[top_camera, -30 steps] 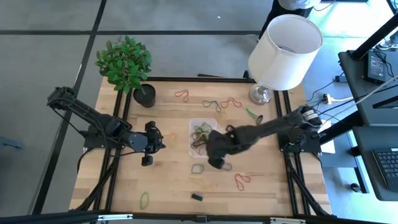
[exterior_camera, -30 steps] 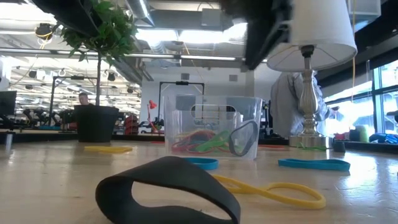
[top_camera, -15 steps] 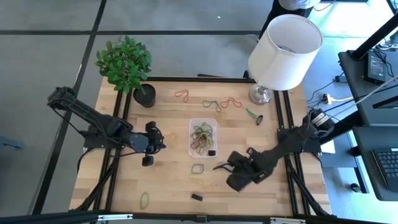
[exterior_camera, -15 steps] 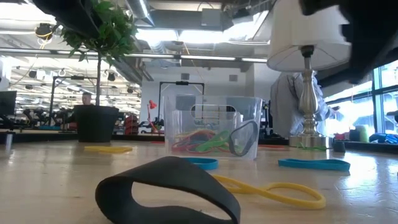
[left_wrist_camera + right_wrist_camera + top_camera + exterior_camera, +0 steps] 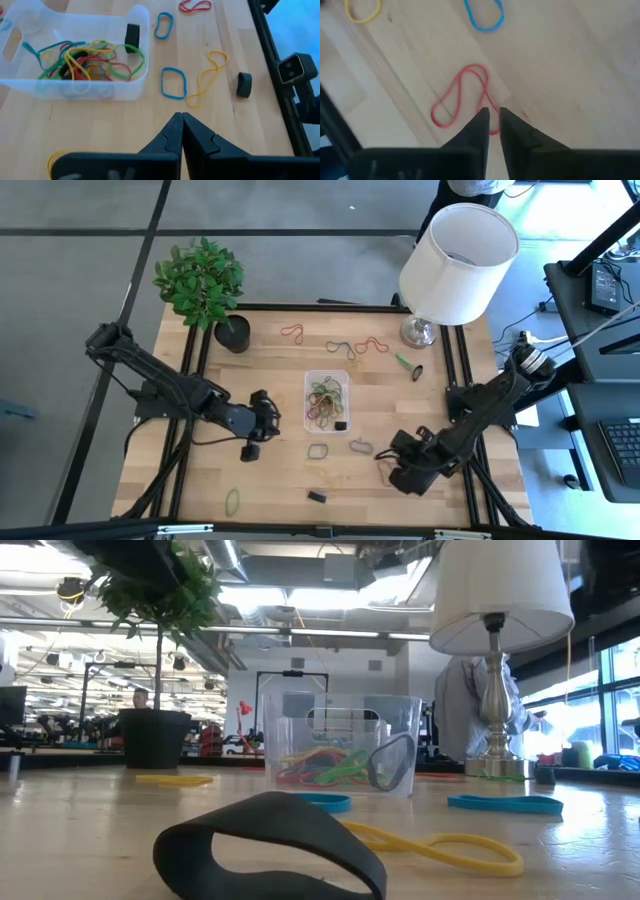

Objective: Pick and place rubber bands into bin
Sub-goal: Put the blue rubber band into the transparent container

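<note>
Closing w/ fingers nearly together above a red rubber band (image 5: 462, 100) near the table's front-right, the right gripper (image 5: 490, 117) has swung off the bin (image 5: 327, 398), so next pick's on, not yet lifted; left gripper (image 5: 181, 120) shut, empty.
</note>
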